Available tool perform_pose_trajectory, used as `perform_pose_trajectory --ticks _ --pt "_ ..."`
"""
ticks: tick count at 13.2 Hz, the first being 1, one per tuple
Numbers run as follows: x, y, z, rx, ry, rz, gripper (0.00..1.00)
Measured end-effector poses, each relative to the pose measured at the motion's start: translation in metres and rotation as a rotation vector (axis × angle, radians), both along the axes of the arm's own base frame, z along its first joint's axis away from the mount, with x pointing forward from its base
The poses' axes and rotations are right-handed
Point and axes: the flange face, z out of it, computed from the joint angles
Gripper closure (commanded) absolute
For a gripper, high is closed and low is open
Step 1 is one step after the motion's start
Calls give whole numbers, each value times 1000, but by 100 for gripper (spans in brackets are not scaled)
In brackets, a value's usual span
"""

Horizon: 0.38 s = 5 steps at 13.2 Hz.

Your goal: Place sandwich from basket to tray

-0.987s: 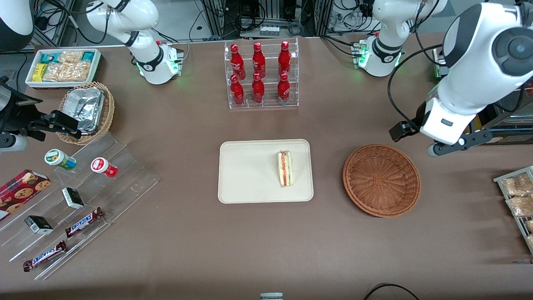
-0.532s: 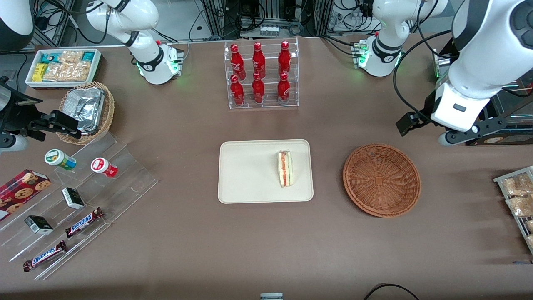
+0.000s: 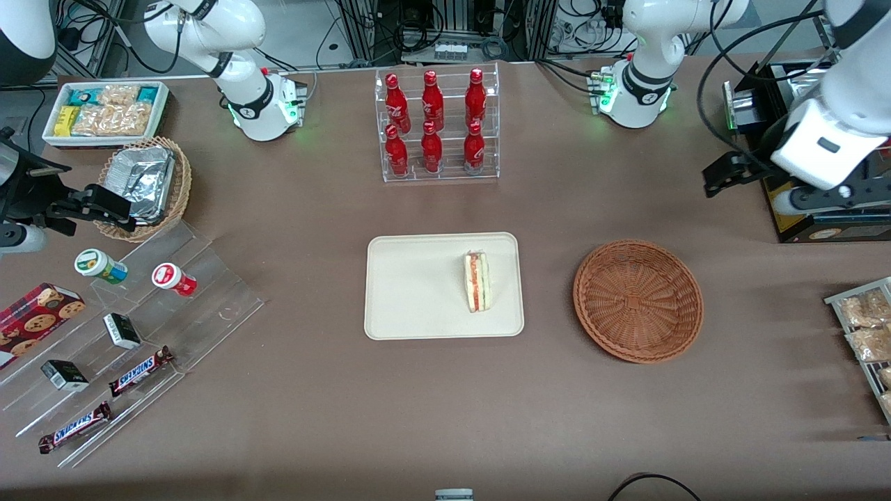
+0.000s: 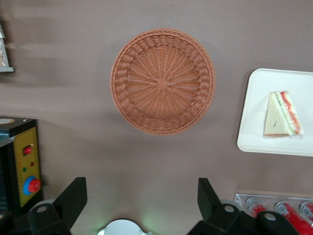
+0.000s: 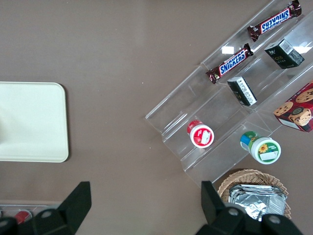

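Tray [image 4: 259, 105] cut by the wrist view's edge; gripper [image 4: 142, 198] fingers only partly in frame.

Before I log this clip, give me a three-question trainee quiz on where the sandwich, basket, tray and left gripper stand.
1. True or false: the triangular sandwich wedge lies in the reddish-brown round wicker basket.
2. What sits on the cream rectangular tray: A) bottle B) sandwich C) nothing?
3. The left arm's gripper holds ____.

Key: 1 false; it lies on the tray. 2 B. 3 nothing; it is open, raised, toward the working arm's end of the table.
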Motion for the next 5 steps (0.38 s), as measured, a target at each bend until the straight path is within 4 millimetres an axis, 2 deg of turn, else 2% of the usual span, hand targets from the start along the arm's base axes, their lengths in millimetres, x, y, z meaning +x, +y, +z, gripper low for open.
perform_pose_trajectory --ticks 2,5 --pt "-2 14 6 0 9 1 0" --pt "-3 17 4 6 31 -16 0"
